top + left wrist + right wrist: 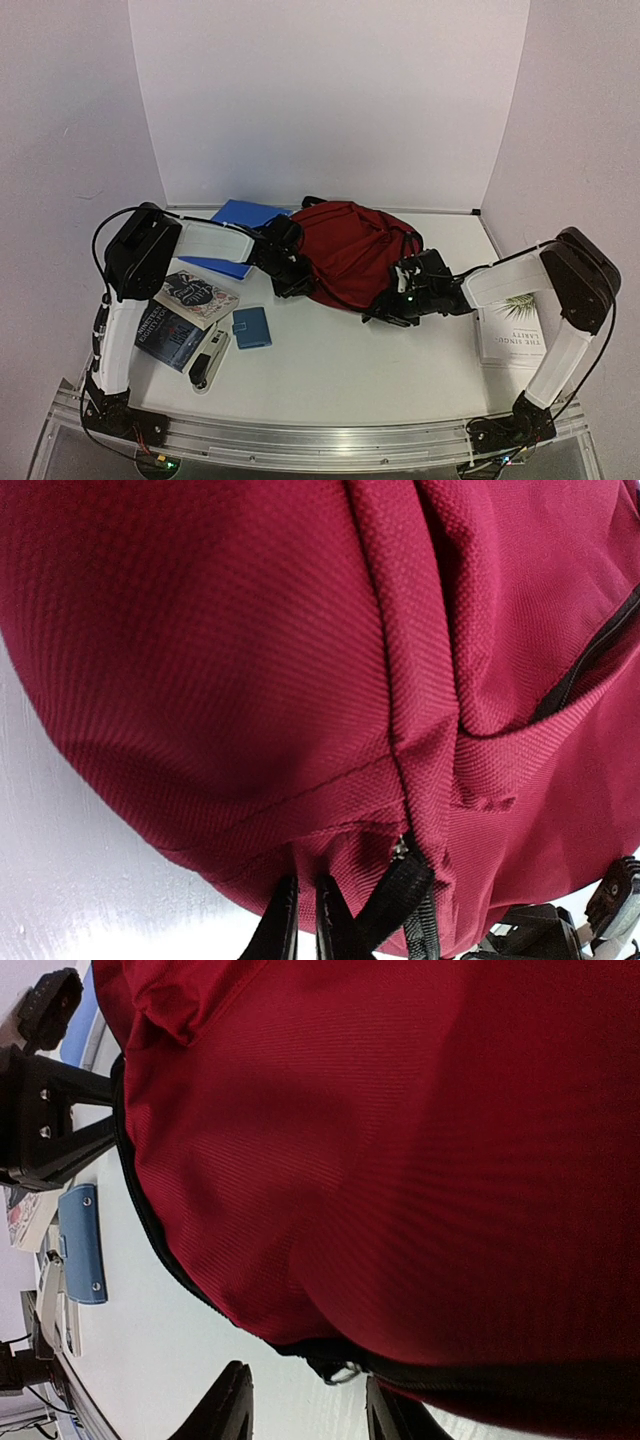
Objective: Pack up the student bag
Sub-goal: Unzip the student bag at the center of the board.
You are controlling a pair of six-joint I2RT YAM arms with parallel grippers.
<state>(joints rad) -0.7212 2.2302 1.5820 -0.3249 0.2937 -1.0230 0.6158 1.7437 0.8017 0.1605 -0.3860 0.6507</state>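
At the back middle of the white table [350, 370]: the big red student bag [350, 250], puffed up, lying between the two arms. Just to its left, a blue folder [238, 218], partly under the left arm.

At the bag's left edge: the left gripper [290, 270]. Fingers [335, 920] pressed close together, pinching a bit of the red cloth, right beside a black strap [400, 890].

At the bag's near right edge: the right gripper [305, 1375]. Fingers [225, 1410] standing apart, holding nothing. Just above the gap, a small metal zipper pull [340, 1370], hanging from the black zipper line along the bag's edge.

Left of the bag, flat on the table: a pale book [197, 298] lying partly on a dark book [170, 338]. Just beside them, a small blue case [251, 327]. In front of that, a grey and black tool [208, 362]; too small to tell what kind.

Far right, by the right arm: a white book [512, 335], partly hidden under the arm.
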